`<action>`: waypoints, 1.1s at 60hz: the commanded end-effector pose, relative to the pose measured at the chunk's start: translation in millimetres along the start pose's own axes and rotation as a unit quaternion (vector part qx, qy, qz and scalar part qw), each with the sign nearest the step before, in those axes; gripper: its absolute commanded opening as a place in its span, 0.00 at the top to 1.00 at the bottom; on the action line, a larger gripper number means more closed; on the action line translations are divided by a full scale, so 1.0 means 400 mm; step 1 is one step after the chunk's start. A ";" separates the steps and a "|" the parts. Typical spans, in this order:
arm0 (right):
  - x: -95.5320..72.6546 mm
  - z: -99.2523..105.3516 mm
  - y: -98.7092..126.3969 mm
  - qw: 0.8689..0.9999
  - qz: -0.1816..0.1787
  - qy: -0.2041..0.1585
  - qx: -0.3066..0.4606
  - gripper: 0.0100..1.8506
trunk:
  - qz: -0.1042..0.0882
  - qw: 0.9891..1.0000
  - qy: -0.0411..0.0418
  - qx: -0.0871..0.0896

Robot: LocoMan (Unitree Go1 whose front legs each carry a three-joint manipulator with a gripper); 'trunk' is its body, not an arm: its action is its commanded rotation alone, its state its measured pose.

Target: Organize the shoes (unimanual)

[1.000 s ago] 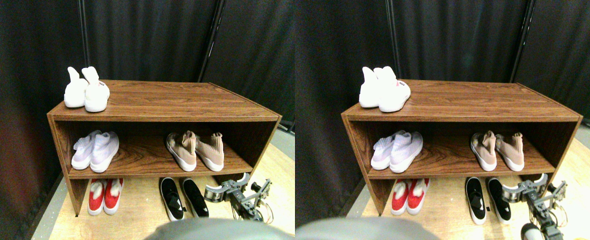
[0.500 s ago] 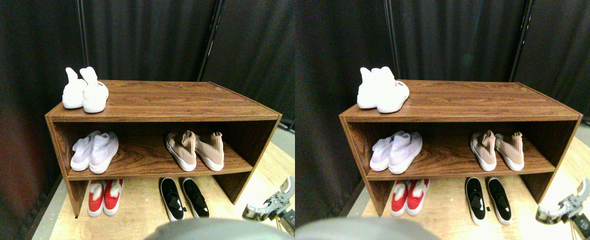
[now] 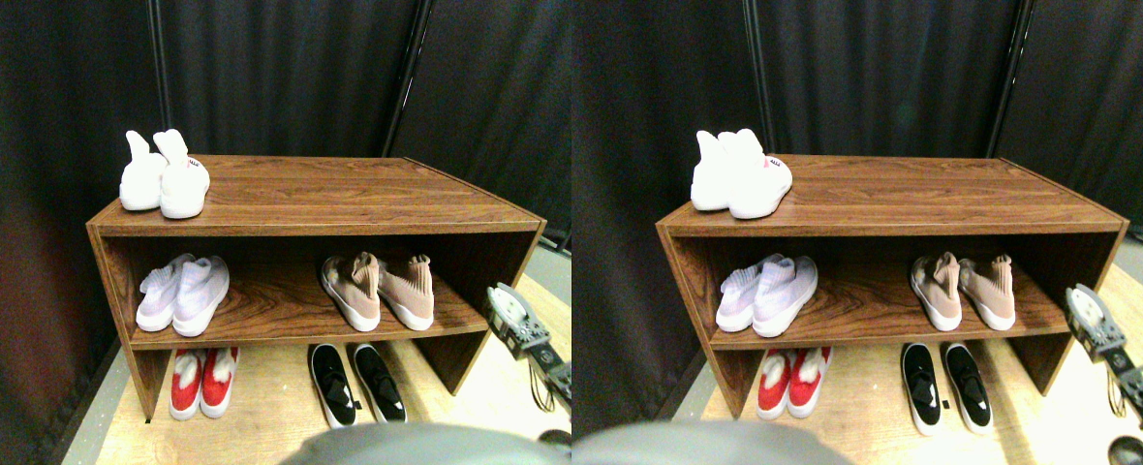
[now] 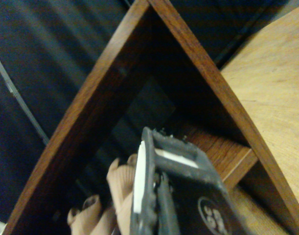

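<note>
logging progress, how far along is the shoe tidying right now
Mostly done by the look of it: white pair on top of the rack, lavender pair and pink pair on the shelf, red pair and black pair on the floor beneath, each side by side. The right tool carries nothing, beside the rack's right end. The pink pair still needs straightening and pushing together.

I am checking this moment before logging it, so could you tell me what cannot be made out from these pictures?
- Right gripper: small and near the frame's edge in the stereo view; in the wrist view only one jaw's back shows, so open or shut is unclear.
- Dusty-pink shoes: in the wrist view only the cuffs show, the rest hidden behind the jaw.
- Red shoes: heels hidden under the shelf board in the stereo view.
</note>
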 end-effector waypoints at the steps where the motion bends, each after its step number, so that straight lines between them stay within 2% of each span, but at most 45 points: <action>1: 0.033 -0.006 -0.011 1.000 -0.001 -0.017 -0.005 0.97 | 0.003 1.000 0.004 -0.013; 9: 0.091 -0.024 -0.051 0.999 -0.024 -0.009 0.031 0.97 | 0.006 1.000 0.004 -0.015; 18: 0.133 -0.040 -0.073 0.999 -0.039 -0.014 0.026 0.97 | 0.009 1.000 0.004 -0.017; 24: 0.175 -0.058 -0.096 0.997 -0.061 -0.018 0.043 0.97 | 0.011 1.000 0.004 -0.018; 28: 0.190 -0.068 -0.104 0.995 -0.077 -0.034 0.054 0.97 | 0.013 1.000 0.005 -0.019; 34: 0.208 -0.083 -0.117 0.995 -0.082 -0.025 0.042 0.97 | 0.016 1.000 0.006 -0.020; 37: 0.208 -0.090 -0.117 0.995 -0.083 -0.024 0.042 0.97 | 0.017 1.000 0.006 -0.021; 40: 0.209 -0.104 -0.119 0.995 -0.083 -0.008 0.049 0.97 | 0.017 1.000 0.007 -0.022; 46: 0.191 -0.137 -0.100 0.994 -0.097 -0.010 0.055 0.97 | 0.018 0.999 0.009 -0.026; 51: 0.181 -0.161 -0.087 0.994 -0.096 0.001 0.047 0.97 | 0.020 0.999 0.009 -0.029; 66: 0.130 -0.253 -0.039 0.991 -0.093 0.064 0.073 0.97 | 0.033 0.998 0.006 -0.046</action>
